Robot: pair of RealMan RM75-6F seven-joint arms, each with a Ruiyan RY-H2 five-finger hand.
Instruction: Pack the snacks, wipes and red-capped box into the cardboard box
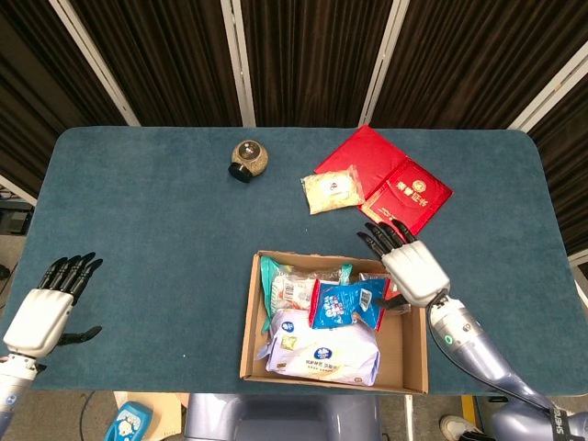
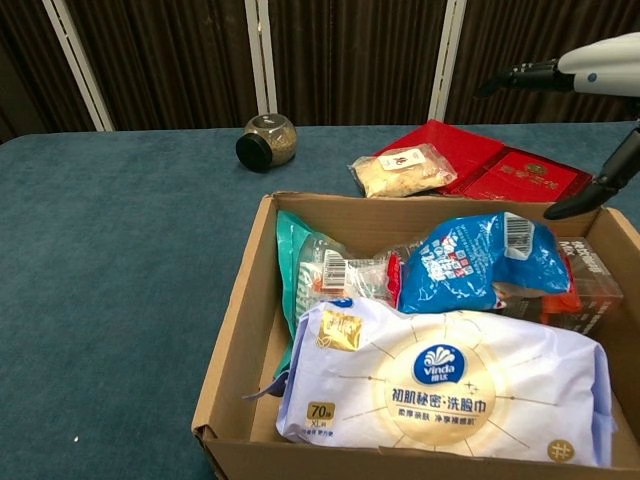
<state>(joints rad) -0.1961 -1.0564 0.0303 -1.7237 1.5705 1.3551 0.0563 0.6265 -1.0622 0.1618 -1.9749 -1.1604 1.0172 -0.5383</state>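
One blue snack bag (image 1: 346, 303) lies in the cardboard box (image 1: 250, 322), so the empty, spread-fingered right hand (image 1: 407, 266) should lift straight up, while the left hand (image 1: 48, 308) idles open.

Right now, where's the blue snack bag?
In the box, right of middle in both views: the blue bag lies behind the wipes, under the open right hand.

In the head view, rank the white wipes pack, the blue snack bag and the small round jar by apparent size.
1. White plastic wipes pack, largest.
2. Blue foil snack bag, lying in the brown cardboard box.
3. Small round glass jar, smallest.
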